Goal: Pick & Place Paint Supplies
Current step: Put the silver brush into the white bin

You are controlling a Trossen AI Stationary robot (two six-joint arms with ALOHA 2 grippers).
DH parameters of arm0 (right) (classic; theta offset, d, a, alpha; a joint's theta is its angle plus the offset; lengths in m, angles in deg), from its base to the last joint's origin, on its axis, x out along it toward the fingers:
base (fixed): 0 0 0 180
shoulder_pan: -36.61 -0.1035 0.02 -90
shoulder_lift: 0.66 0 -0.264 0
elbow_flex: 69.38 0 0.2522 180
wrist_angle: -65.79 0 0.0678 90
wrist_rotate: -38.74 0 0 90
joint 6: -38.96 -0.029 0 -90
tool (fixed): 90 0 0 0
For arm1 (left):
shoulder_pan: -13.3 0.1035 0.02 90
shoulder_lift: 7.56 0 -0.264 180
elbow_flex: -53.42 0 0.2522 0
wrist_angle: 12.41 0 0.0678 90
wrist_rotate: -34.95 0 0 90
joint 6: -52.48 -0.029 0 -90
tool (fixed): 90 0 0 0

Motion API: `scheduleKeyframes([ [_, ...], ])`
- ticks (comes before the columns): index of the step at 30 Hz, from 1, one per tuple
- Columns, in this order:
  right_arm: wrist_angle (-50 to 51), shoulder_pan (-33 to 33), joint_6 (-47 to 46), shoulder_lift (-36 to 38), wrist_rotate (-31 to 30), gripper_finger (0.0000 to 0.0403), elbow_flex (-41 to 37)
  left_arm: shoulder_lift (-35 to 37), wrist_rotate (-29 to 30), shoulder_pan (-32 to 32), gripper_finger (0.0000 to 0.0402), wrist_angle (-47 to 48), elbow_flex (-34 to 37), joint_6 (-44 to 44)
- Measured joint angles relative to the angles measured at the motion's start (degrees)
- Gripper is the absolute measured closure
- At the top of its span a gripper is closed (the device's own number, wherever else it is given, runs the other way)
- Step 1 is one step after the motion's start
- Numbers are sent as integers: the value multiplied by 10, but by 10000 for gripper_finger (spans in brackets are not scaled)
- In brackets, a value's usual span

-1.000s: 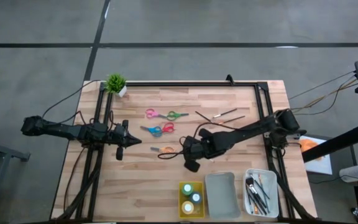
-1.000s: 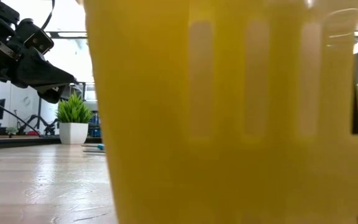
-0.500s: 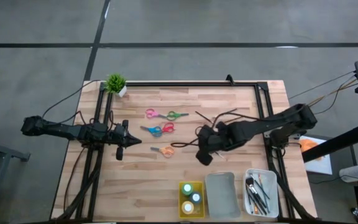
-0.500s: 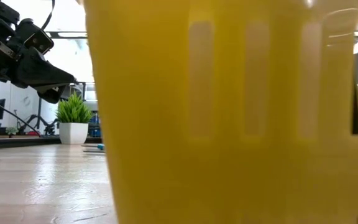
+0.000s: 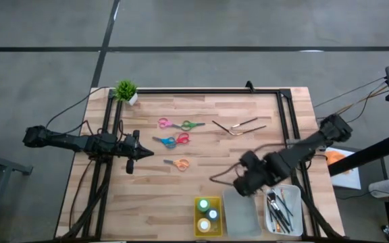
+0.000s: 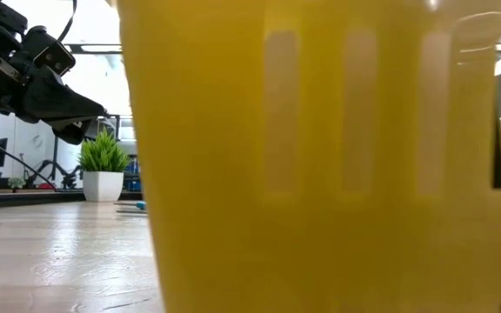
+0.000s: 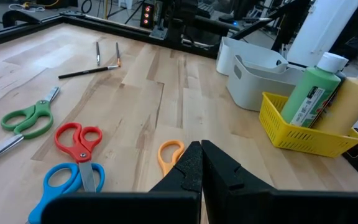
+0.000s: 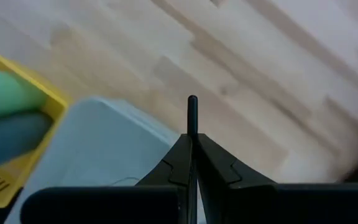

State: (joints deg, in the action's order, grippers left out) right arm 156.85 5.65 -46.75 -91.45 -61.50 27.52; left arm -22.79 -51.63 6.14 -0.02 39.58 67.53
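My right gripper (image 5: 244,183) hangs over the far rim of the grey tray (image 5: 240,214), shut on a thin dark brush (image 8: 192,115). Other brushes (image 5: 238,126) lie on the wood at the far right. Five pairs of scissors lie mid-table: pink, green (image 5: 179,124), blue, red (image 5: 172,140) and orange (image 5: 177,163). Paint bottles (image 5: 208,214) stand in the yellow tray (image 5: 199,202). My left gripper (image 5: 138,151) waits shut at the table's left side, above the wood near the orange scissors (image 7: 169,152). My right gripper pinches the thin dark brush between its two fingers. A short length of the shaft (image 8: 192,106) sticks out past the fingertips; the rest is hidden behind the fingers. The fingers point steeply down, and the brush is lifted clear of table and trays.
A white tray (image 5: 283,210) with several brushes stands at the near right, beside the grey tray. A small potted plant (image 5: 126,91) sits at the far left corner. The yellow tray's wall (image 6: 320,174) fills most of the low view. Black frame rails run along the table's sides.
My right gripper, shut on the brush throughout, has gone from beside the orange scissors toward the table's right and near edges, over the grey tray's far rim. It has risen, rolled about its own axis and tipped steeply downward.
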Motion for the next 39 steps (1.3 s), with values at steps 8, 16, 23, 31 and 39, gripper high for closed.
scheduleKeyframes([
  [8, 51, -131, -216, 0, -2, 394, 0, 0, 0, 0, 401, 0, 0, 0],
  [16, 66, -231, -401, -1, -4, 394, -18, 0, 0, 0, 401, 0, 0, 0],
  [23, 72, -269, -482, -38, 0, 394, -38, 0, 0, 0, 402, 0, 0, 0],
  [31, 68, -273, -490, -114, 59, 394, -39, 0, 0, 0, 402, 0, 0, 0],
  [39, 60, -273, -489, -180, 93, 394, -39, 0, 0, 0, 401, 0, 0, 0],
])
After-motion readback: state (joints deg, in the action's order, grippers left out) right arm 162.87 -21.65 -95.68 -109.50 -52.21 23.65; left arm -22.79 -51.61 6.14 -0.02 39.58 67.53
